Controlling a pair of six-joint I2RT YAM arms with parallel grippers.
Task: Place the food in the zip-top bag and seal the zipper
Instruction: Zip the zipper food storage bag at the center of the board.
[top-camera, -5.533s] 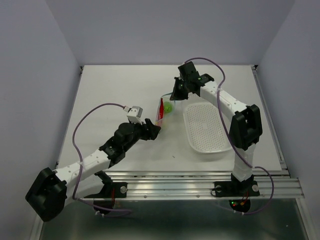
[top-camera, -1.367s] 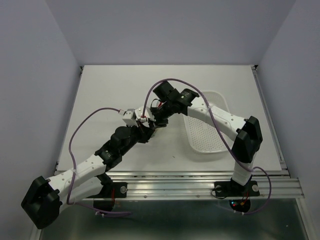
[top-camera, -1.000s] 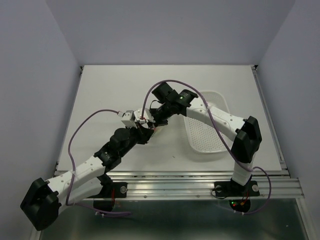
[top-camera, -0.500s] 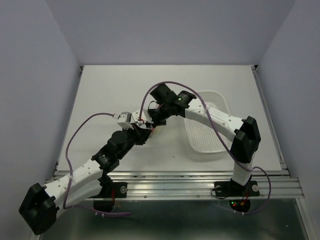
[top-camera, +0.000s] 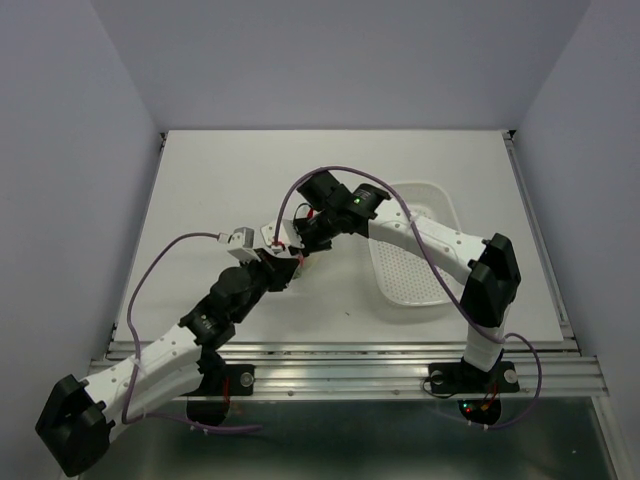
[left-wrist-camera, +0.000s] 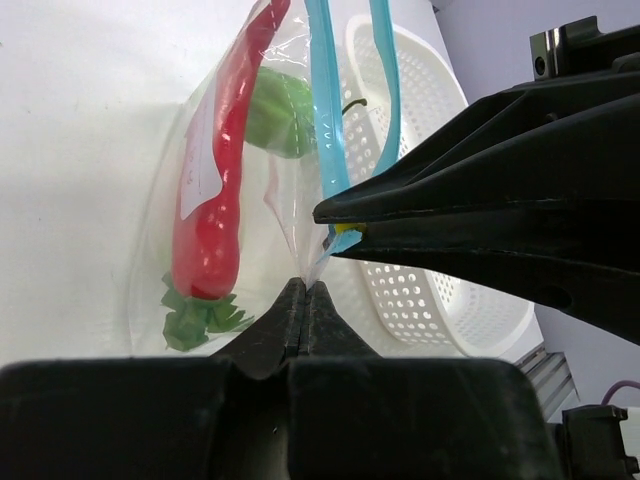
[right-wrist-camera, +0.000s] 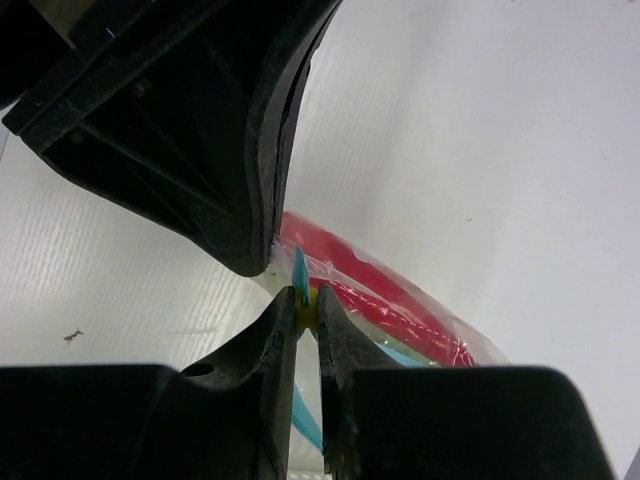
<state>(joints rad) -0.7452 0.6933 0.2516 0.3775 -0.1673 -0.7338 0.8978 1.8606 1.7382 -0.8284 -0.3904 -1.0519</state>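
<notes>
Standing on the white table (top-camera: 220, 180), a white perforated plastic basket (top-camera: 415, 262) serves as the landmark. Just to the left of this basket, seen from above, the two arms meet, and a small, clear, crinkly plastic zip-top bag (left-wrist-camera: 262, 205) is held between them.

The left gripper (left-wrist-camera: 305, 298) is closed, its jaws pressed together on a thin corner of the bag's clear film. The right gripper (right-wrist-camera: 308, 305) is clamped on the zipper (left-wrist-camera: 327, 130), the narrow light blue strip along the bag's edge, with a small yellow piece (right-wrist-camera: 311, 296) caught between its fingertips. The two grippers are seen tip to tip, very near each other; whether they touch cannot be told.

In the left wrist view the bag is stretched away from the left gripper, with the basket just beyond it. Past the right gripper's fingertips the two halves of the blue strip are seen standing apart, so that stretch of the bag's mouth is open.

Inside the bag a thin red toy chili (left-wrist-camera: 215, 200) is seen lying lengthwise on the side away from the basket. A green leafy tuft (left-wrist-camera: 200, 318) is at its near end. A green rounded toy vegetable (left-wrist-camera: 278, 110) is seen further in, between the chili and the zipper.
</notes>
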